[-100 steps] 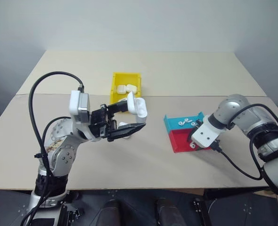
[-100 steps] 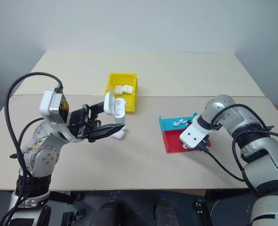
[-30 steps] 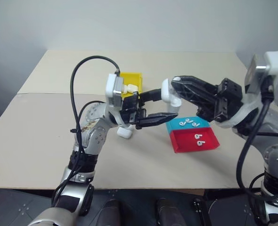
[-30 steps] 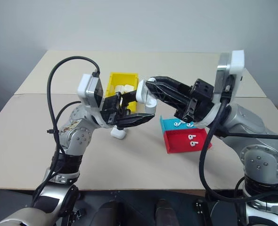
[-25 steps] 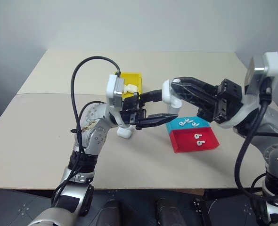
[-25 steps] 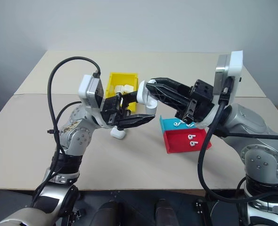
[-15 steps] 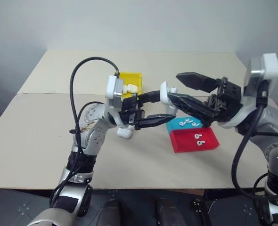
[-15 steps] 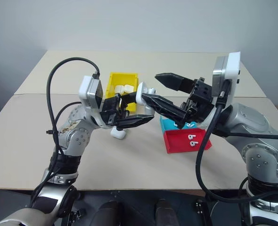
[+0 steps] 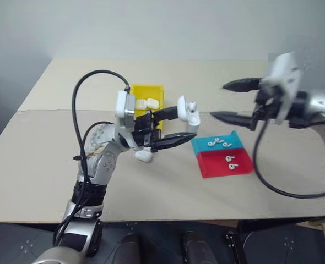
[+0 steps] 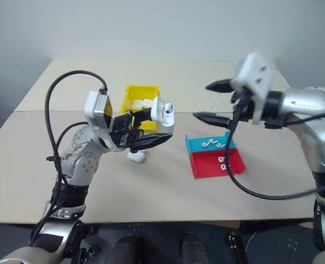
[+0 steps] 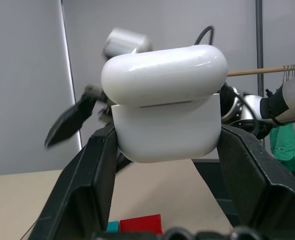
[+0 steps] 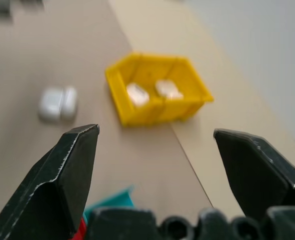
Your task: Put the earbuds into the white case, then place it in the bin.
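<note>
My left gripper (image 9: 185, 124) is shut on the white case (image 9: 187, 112) and holds it in the air over the middle of the table. In the left wrist view the case (image 11: 165, 100) sits between the two black fingers (image 11: 87, 185) with its lid open. Off to the right, my right gripper (image 9: 218, 101) hangs open and empty, its tips pointing toward the case but well apart from it. Several earbuds (image 9: 218, 143) lie in the blue-and-red tray (image 9: 210, 166). The yellow bin (image 9: 146, 89) stands behind the left gripper, with two cases (image 9: 146, 103) inside.
Another white case (image 9: 144, 156) lies on the table under the left gripper; the right wrist view shows this case (image 12: 57, 103) beside the bin (image 12: 118, 95). Bare tabletop stretches along the front and far left.
My right gripper, shut at the held case a second ago, has opened and drawn back to the right. The left gripper still holds the case, in about the same place.
</note>
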`<state>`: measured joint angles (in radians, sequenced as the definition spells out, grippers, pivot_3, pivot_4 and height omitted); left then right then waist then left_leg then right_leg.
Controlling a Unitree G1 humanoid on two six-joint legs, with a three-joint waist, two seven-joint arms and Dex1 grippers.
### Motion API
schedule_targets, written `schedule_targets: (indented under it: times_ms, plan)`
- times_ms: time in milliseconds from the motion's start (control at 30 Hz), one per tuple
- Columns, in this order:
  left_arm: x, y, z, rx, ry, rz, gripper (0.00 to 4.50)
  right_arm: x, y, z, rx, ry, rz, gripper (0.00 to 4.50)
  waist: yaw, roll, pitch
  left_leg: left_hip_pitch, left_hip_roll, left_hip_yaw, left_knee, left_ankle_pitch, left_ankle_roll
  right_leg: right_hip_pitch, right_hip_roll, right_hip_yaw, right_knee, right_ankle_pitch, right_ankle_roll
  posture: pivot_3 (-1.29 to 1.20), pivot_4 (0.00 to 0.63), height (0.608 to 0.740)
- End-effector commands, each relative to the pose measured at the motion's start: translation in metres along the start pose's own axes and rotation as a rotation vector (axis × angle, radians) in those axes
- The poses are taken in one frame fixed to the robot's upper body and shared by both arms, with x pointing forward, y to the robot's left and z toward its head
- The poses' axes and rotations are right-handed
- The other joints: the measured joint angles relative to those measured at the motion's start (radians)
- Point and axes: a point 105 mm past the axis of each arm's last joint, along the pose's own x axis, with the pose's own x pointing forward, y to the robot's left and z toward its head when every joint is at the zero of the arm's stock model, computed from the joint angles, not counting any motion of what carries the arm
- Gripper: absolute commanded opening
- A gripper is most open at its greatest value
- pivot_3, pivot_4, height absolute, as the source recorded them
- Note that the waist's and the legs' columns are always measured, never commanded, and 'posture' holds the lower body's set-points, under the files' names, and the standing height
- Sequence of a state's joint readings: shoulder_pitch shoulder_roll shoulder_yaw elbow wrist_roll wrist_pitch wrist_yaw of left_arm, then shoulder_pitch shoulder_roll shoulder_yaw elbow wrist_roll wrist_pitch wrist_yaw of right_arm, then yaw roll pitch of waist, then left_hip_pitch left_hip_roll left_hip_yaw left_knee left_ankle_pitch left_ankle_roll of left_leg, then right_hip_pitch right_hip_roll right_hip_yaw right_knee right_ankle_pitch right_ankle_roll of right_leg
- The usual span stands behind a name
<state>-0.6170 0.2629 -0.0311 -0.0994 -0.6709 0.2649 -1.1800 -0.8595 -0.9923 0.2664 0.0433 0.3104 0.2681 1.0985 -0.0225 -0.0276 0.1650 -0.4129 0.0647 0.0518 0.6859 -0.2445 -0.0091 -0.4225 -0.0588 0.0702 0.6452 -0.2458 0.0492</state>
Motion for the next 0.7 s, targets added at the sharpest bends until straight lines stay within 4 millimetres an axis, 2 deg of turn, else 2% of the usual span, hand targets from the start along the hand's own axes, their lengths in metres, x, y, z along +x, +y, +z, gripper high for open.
schedule_targets:
  times_ms: [33, 133, 233, 300, 333, 400, 467, 700]
  plan:
    - [0.004, -0.004, 0.012, 0.054, -0.034, -0.008, 2.74, 0.013, -0.008, -0.022, -0.244, 0.162, 0.124, 4.29, 0.000, 0.000, 0.000, -0.001, 0.000, 0.000, 0.000, 0.000, 0.000, 0.000, 0.000, 0.000, 0.000, 0.000, 0.000, 0.00, 0.150, 0.740]
    - [0.005, -0.003, 0.013, 0.067, -0.042, 0.003, 2.74, 0.032, -0.013, -0.047, -0.392, 0.304, 0.249, 4.29, -0.003, 0.000, 0.000, -0.001, 0.000, 0.000, 0.000, 0.000, 0.000, -0.001, 0.000, 0.000, -0.001, 0.000, 0.000, 0.00, 0.150, 0.740]
    - [0.006, -0.004, 0.014, 0.077, -0.047, 0.011, 2.74, 0.043, -0.015, -0.061, -0.486, 0.385, 0.340, 4.29, -0.004, 0.000, 0.000, -0.001, 0.000, 0.001, -0.001, 0.000, 0.000, -0.001, 0.000, 0.000, -0.002, 0.000, 0.000, 0.00, 0.150, 0.740]
    - [0.005, -0.005, 0.015, 0.084, -0.048, 0.016, 2.74, 0.049, -0.014, -0.065, -0.527, 0.415, 0.400, 4.29, -0.004, 0.001, 0.000, -0.001, 0.000, 0.001, -0.002, 0.000, 0.000, -0.001, -0.001, 0.000, -0.003, 0.000, 0.000, 0.00, 0.150, 0.740]
    - [0.005, -0.005, 0.016, 0.087, -0.048, 0.018, 2.74, 0.050, -0.013, -0.065, -0.539, 0.422, 0.425, 4.12, -0.004, 0.001, 0.000, -0.002, 0.000, 0.001, -0.002, 0.000, 0.000, -0.001, -0.001, 0.000, -0.004, 0.000, 0.000, 0.00, 0.150, 0.740]
    - [0.003, -0.006, 0.016, 0.094, -0.043, 0.026, 2.74, 0.052, -0.008, -0.067, -0.564, 0.435, 0.499, 3.70, -0.005, 0.001, 0.000, -0.002, 0.000, 0.001, -0.004, 0.001, -0.001, -0.001, -0.001, 0.000, -0.003, 0.000, 0.000, 0.00, 0.150, 0.740]
    - [0.002, -0.007, 0.016, 0.097, -0.039, 0.033, 2.74, 0.053, -0.005, -0.069, -0.581, 0.445, 0.542, 3.09, -0.005, 0.001, 0.000, -0.002, 0.000, 0.001, -0.005, 0.001, -0.002, -0.001, -0.001, 0.000, -0.003, 0.000, 0.000, 0.00, 0.150, 0.740]
    - [0.000, -0.010, 0.017, 0.105, -0.035, 0.047, 2.74, 0.066, -0.003, -0.072, -0.625, 0.471, 0.537, 3.09, -0.013, 0.001, 0.000, -0.001, 0.000, 0.001, -0.006, 0.002, -0.003, -0.001, -0.001, 0.000, -0.002, 0.000, 0.000, 0.00, 0.150, 0.740]
